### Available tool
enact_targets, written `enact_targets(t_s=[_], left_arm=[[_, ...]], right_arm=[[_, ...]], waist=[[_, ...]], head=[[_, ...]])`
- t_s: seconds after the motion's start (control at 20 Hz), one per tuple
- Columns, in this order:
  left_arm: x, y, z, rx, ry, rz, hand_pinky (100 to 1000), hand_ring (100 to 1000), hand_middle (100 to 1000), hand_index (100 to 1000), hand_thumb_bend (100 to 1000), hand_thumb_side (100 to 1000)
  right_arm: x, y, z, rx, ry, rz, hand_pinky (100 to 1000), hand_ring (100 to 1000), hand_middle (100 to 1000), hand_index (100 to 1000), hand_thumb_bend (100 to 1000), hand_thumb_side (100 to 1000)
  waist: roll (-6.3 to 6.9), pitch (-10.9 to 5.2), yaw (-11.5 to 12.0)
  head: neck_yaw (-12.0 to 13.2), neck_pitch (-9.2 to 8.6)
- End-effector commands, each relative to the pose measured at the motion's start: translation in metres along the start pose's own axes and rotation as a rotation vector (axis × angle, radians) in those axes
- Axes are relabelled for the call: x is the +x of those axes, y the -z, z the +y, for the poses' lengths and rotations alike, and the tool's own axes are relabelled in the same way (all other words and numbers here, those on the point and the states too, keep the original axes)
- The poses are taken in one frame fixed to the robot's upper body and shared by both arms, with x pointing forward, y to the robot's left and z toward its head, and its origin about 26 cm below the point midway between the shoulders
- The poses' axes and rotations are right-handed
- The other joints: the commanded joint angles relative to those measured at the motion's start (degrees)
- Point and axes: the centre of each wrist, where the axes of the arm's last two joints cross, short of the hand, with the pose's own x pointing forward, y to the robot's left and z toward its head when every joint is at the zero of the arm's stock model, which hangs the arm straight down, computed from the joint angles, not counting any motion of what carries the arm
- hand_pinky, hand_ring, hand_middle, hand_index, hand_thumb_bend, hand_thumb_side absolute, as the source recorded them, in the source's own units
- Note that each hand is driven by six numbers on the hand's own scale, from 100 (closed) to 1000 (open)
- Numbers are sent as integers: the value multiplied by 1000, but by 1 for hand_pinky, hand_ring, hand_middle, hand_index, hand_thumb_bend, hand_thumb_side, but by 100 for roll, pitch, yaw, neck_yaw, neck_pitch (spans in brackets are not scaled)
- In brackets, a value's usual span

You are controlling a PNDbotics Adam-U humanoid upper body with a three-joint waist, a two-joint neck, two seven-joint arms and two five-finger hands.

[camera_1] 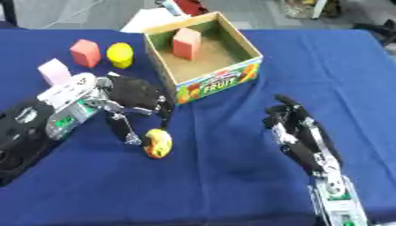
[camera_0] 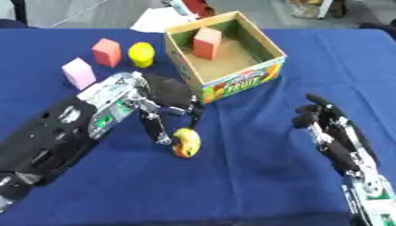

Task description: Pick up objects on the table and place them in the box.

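Yellow fruit [camera_0: 186, 142] lying on its side

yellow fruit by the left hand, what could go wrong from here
The left hand reaches down at the yellow-and-red fruit, but its fingers only flank it; being rounded, it may roll away across the blue cloth. The box stands just behind the hand, so lifting toward it could bump the front wall and shove it. The right hand rests open, clear of this.

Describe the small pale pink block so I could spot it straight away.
Start at the open cardboard box with FRUIT printed on its front, then look to its left along the blue table. Three things stand there; the pale pink block is nearest the robot, lighter than the red block and yellow object.
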Motion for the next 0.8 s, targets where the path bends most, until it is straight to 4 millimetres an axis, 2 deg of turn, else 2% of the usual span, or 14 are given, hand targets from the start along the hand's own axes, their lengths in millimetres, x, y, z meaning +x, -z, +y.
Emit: enact_targets(t_s=[0.05, 0.15, 0.25, 0.65, 0.8], left_arm=[[-5, -11, 16, -59, 93, -69, 760, 638, 600, 493, 189, 201], [-6, -14, 18, -40, 84, -59, 759, 637, 601, 470, 155, 208], [-7, -20, 25, -21, 84, -48, 762, 642, 605, 463, 160, 213], [-16, -68, 73, 91, 68, 81, 762, 644, 612, 462, 144, 213], [-27, -76, 85, 151, 37, 154, 760, 640, 612, 468, 151, 213]], right_arm=[[7, 4, -3, 5, -17, -24, 645, 641, 658, 895, 100, 424], [7, 4, -4, 5, -17, -25, 645, 641, 658, 895, 100, 424], [7, 4, -4, 4, -18, -23, 645, 641, 658, 895, 100, 424], [6, 3, -5, 3, -22, -18, 645, 641, 658, 894, 100, 424], [5, 2, -5, 4, -22, -16, 645, 641, 658, 894, 100, 423]], waist=[[76, -120, 6], [76, -122, 14], [76, -128, 24], [88, -154, 67], [84, -162, 61]], head=[[15, 27], [33, 27], [35, 27], [16, 27], [6, 27]])
